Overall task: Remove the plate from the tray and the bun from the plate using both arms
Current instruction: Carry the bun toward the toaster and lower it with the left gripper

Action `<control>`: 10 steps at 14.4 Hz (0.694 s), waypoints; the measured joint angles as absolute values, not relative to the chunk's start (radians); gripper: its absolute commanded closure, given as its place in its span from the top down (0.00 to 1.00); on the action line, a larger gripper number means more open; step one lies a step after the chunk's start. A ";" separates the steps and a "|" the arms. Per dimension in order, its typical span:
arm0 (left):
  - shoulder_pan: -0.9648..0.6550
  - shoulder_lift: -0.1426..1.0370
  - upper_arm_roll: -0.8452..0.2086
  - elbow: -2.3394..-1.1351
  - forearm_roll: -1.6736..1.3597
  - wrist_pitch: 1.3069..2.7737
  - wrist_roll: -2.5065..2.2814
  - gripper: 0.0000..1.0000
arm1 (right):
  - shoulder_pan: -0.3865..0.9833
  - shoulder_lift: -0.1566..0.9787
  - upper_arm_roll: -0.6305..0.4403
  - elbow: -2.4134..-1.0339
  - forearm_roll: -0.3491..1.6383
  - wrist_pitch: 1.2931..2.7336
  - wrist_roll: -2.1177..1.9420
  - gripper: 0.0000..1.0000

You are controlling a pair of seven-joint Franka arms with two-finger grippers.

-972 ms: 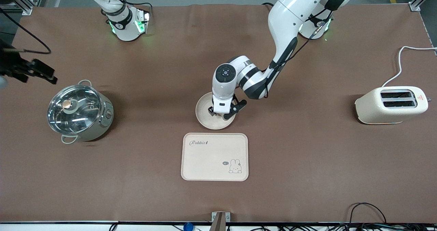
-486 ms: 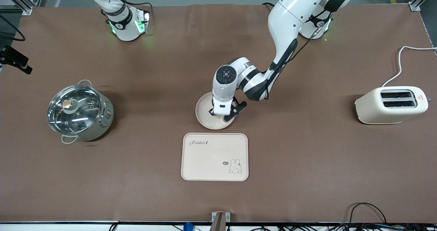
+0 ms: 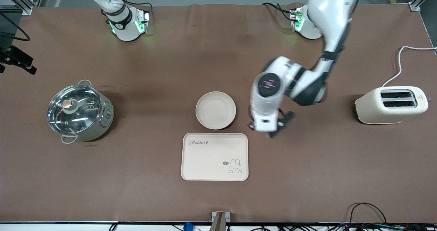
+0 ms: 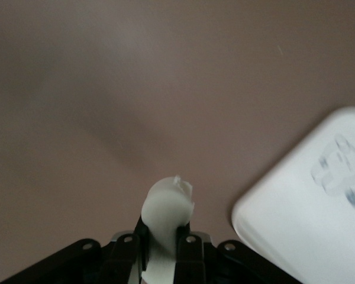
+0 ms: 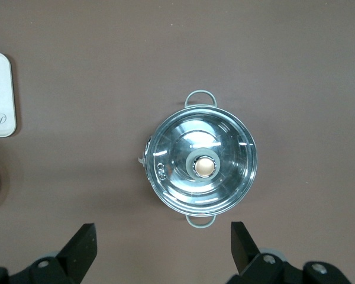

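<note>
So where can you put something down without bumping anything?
There is bare brown table between the pot and the plate, and more between the tray and the toaster. The middle is crowded: plate and tray nearly touch, and the left tool, shut on a pale piece, hangs beside them.

The round cream-beige plate (image 3: 215, 110) sits open from above; the rectangular cream rabbit tray (image 3: 214, 156) crowds its six o'clock edge, and the left gripper (image 3: 269, 128) hangs at four o'clock. The steel lidded pot (image 3: 79, 112) stands well apart at nine.
</note>
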State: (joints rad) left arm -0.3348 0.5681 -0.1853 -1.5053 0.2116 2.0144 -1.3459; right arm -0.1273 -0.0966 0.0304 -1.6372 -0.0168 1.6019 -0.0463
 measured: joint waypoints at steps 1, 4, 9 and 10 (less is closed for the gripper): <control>-0.279 0.568 -0.184 -1.518 0.220 2.010 -1.307 0.24 | -0.123 -0.097 0.031 -1.637 -0.017 1.602 -0.046 1.00; -0.138 0.641 -0.183 -1.555 0.253 2.042 -1.274 0.25 | -0.116 -0.097 0.031 -1.638 -0.017 1.587 -0.046 1.00; -0.056 0.762 -0.186 -1.556 0.254 2.120 -1.265 0.64 | -0.115 -0.097 0.030 -1.639 -0.017 1.584 -0.046 1.00; -0.057 0.769 -0.187 -1.556 0.254 2.125 -1.265 0.83 | -0.115 -0.097 0.030 -1.639 -0.017 1.584 -0.046 1.00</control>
State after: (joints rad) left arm -0.0565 0.7689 -0.1869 -1.5560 0.2542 2.1246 -1.2647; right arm -0.1149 -0.0965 0.0303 -1.6389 -0.0168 1.5839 -0.0460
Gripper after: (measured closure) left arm 0.604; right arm 0.000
